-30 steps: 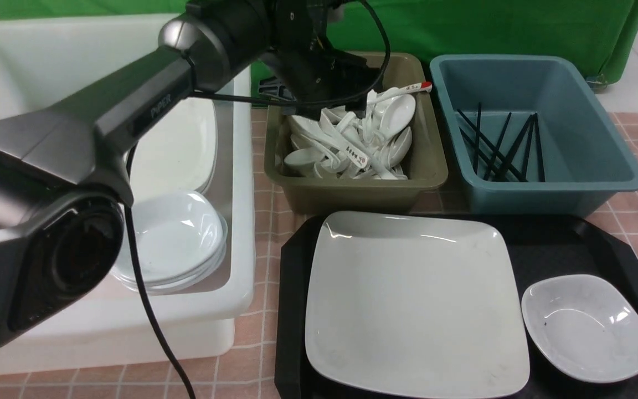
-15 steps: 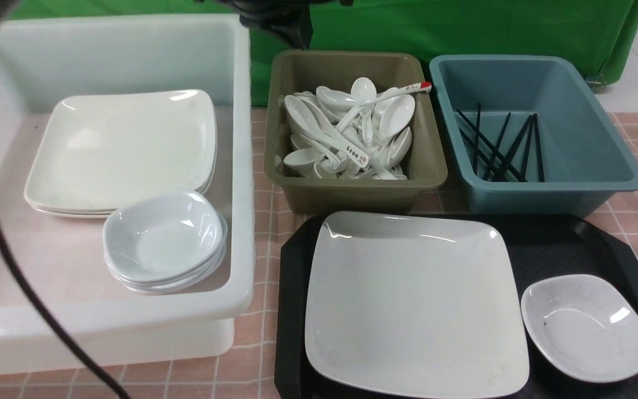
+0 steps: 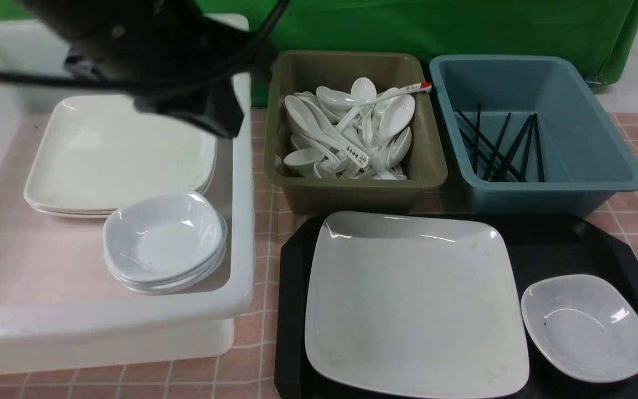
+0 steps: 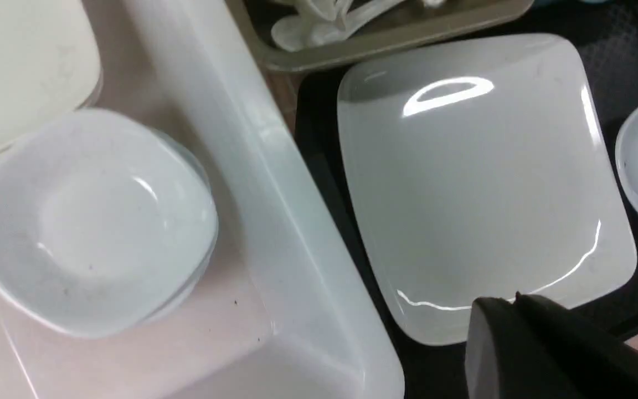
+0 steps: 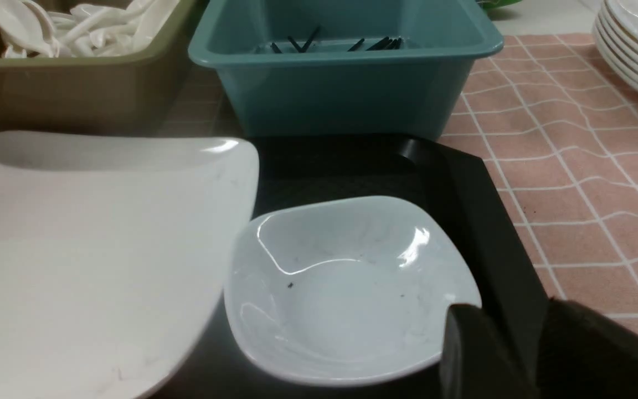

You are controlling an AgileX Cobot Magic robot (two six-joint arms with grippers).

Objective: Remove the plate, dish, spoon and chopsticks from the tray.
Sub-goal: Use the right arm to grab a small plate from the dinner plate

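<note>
- Plate (image 3: pixel 416 302) lies flat on the tray (image 3: pixel 291 310), nearest the robot, and covers the tray's left and middle part.
- Just right of it on the same tray sits the dish (image 3: pixel 587 327), upright, with a tiny dark speck inside. A thin strip of black tray shows between the two.
- The right tool (image 5: pixel 510 318) hangs low by the dish's near right corner. Its two fingers stand apart and grip nothing; the tray's rim shows through the gap.
- Left of the tray, on the pink checked table (image 3: pixel 263 233), stands a white tub (image 3: pixel 241 221). It holds a stack of small dishes (image 3: pixel 164 238) in front and a stack of large plates (image 3: pixel 119 152) behind.
- The left tool (image 4: pixel 510 302) has its fingers pressed together and carries nothing. The blurred left arm (image 3: pixel 147 39) hangs above the white tub's far right corner.
- Beyond the tray, an olive tub (image 3: pixel 352 194) holds a heap of white spoons. The spoon (image 3: pixel 341 145) with black characters on its handle lies on top of the heap.
- Right of the olive tub, a blue tub (image 3: pixel 601 138) holds the chopsticks (image 3: pixel 499 147), crossed among other black sticks on its floor. Which two make the pair cannot be told.
- A green backdrop (image 3: pixel 463 27) closes the far side.
</note>
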